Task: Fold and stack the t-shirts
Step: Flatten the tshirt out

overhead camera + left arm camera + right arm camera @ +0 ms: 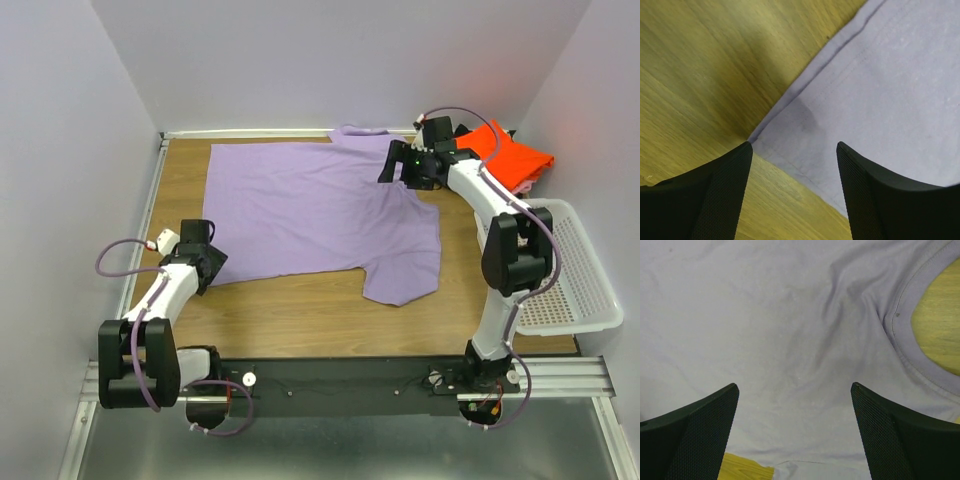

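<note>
A large lavender t-shirt (320, 215) lies spread flat on the wooden table (300, 310). My left gripper (205, 265) is low at its near-left hem corner. In the left wrist view this gripper (794, 146) is open, and the hem corner (790, 135) lies between the fingers. My right gripper (392, 170) hangs open over the shirt's far right part. In the right wrist view this gripper (794, 386) has only flat cloth below it, with the collar (907, 345) to the right. A folded orange-red t-shirt (510, 152) sits at the back right corner.
A white mesh basket (575, 275) stands at the table's right edge, beside the right arm. White walls close the table in at the left, back and right. Bare wood shows along the near edge and the left side.
</note>
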